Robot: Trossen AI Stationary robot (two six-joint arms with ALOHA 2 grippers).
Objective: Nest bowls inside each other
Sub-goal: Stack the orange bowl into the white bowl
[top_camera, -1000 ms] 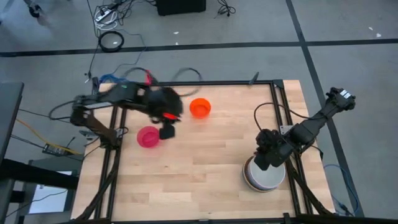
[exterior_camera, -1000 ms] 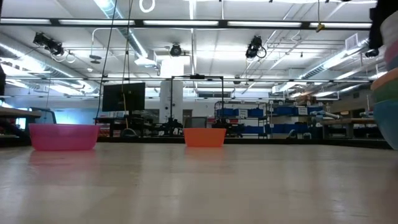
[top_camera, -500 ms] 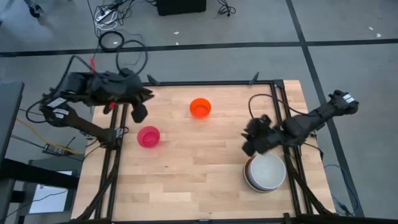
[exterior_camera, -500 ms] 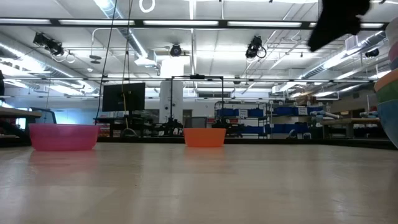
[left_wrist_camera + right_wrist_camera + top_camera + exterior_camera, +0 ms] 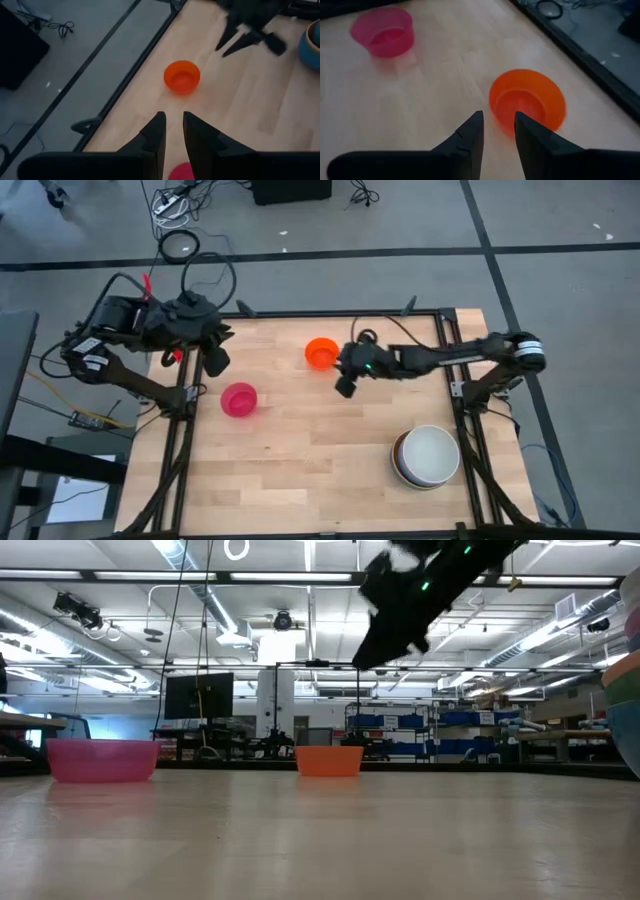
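An orange bowl [image 5: 321, 353] stands on its base at the far middle of the table, and a pink bowl [image 5: 239, 399] stands left of centre. At the near right is a stack of nested bowls [image 5: 427, 457] with a white one on top. My right gripper [image 5: 498, 117] hangs open above the table just right of and nearer than the orange bowl [image 5: 527, 102], fingers slanting down, nothing between them. My left gripper [image 5: 174, 116] is raised at the table's far left edge [image 5: 215, 360], open by a narrow gap and empty.
The black frame rails [image 5: 440, 340] run along the table's edges. Cables lie on the floor beyond the far edge [image 5: 180, 245]. Bare wood lies between the pink bowl and the stack [image 5: 330, 450].
My right gripper has swung from above the stack toward the far left, stretching out and sinking a little, to beside the orange bowl. My left gripper has drawn back from beside the pink bowl to the far left edge and risen. The bowls have stayed in place.
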